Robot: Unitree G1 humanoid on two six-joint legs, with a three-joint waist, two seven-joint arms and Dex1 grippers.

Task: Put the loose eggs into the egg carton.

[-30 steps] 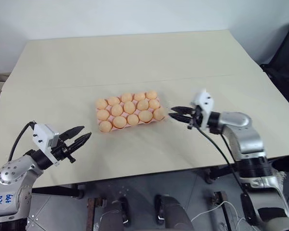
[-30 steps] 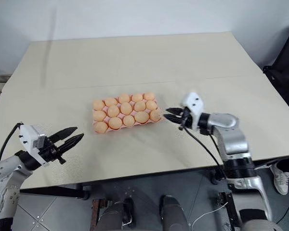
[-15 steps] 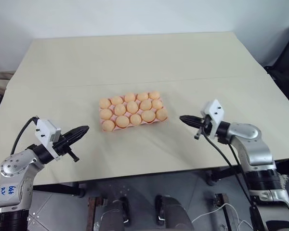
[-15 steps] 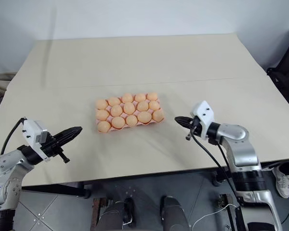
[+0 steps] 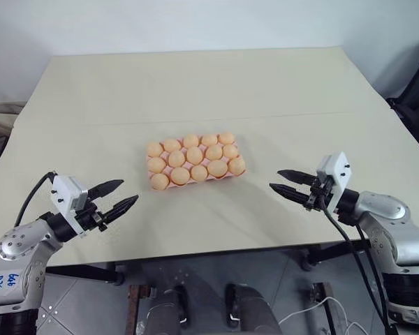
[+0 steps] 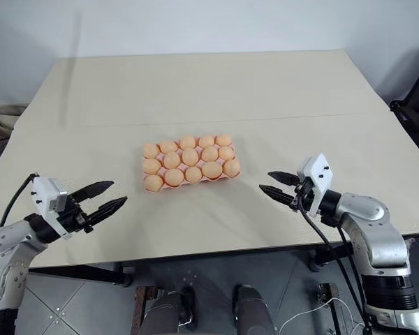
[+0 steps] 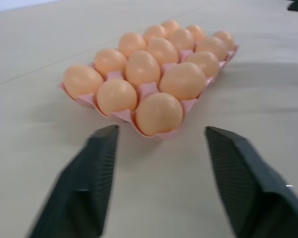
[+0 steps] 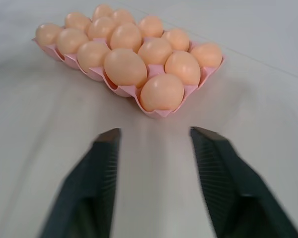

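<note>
The pink egg carton (image 5: 196,183) lies flat at the middle of the table, and a pale orange egg (image 5: 194,155) sits in every cup I can see. Loose eggs are out of view. My left gripper (image 5: 128,192) hovers near the table's front left edge, open and empty, pointing toward the carton. My right gripper (image 5: 275,179) is open and empty too, a short way off the carton's right end. In the left wrist view the carton (image 7: 148,90) lies ahead of the spread fingers (image 7: 97,163). The right wrist view shows the carton (image 8: 162,113) beyond its own parted fingers (image 8: 213,163).
The beige table (image 5: 195,84) has a faint seam running across it behind the carton. Its front edge runs just below both grippers. A dark object (image 5: 415,98) stands off the table's right side.
Both grippers went from shut to open. The right gripper drew back from the carton's right end toward the table's front right. The left stayed about where it was.
</note>
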